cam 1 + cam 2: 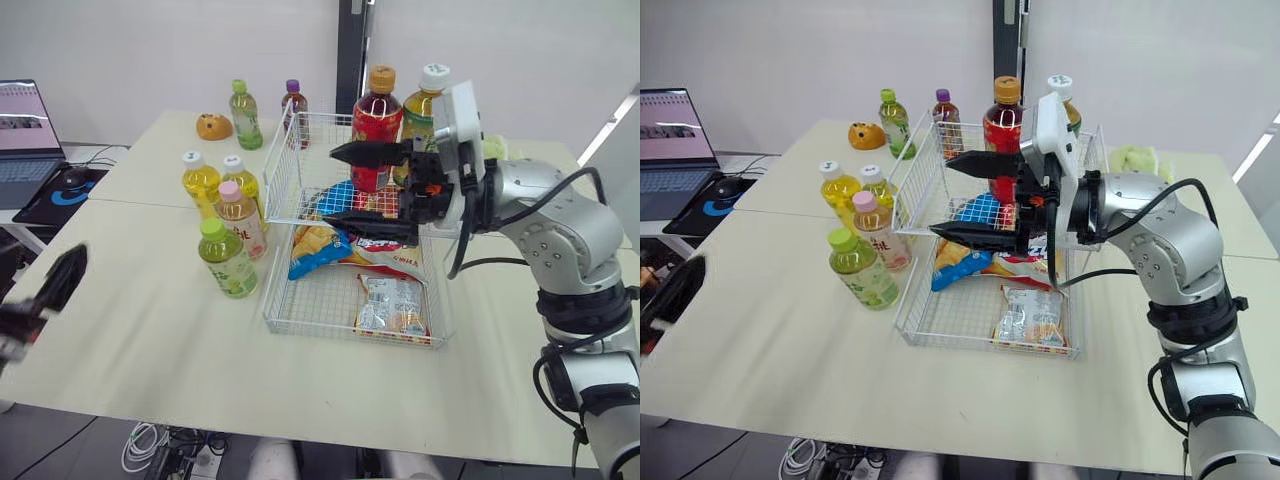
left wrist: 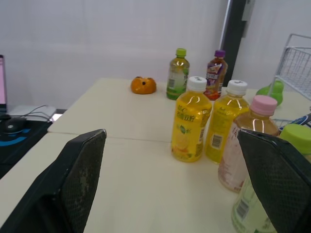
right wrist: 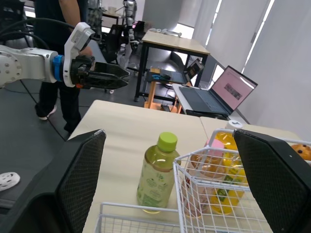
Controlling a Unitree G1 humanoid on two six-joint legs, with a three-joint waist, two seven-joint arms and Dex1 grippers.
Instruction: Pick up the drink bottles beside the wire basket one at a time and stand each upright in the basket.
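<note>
The white wire basket [image 1: 283, 300] stands mid-table with a red tea bottle [image 1: 378, 125] and a white-capped green tea bottle [image 1: 426, 100] upright at its far end. To its left stand two yellow bottles [image 1: 201, 182] [image 1: 242, 180], a pink-capped bottle [image 1: 242, 217] and a green-capped bottle [image 1: 227, 260]. My right gripper [image 1: 330, 184] hovers open over the basket, holding nothing, fingers pointing left. My left gripper [image 1: 57, 281] is raised at the table's left edge, open and empty; the left wrist view has the yellow bottles [image 2: 191, 121] ahead between its fingers.
Snack packets [image 1: 392, 305] lie in the basket. At the far side of the table stand a green bottle [image 1: 244, 116], a purple-capped bottle [image 1: 294, 108] and an orange toy [image 1: 214, 126]. A laptop [image 1: 28, 135] and mouse sit on a side table, left.
</note>
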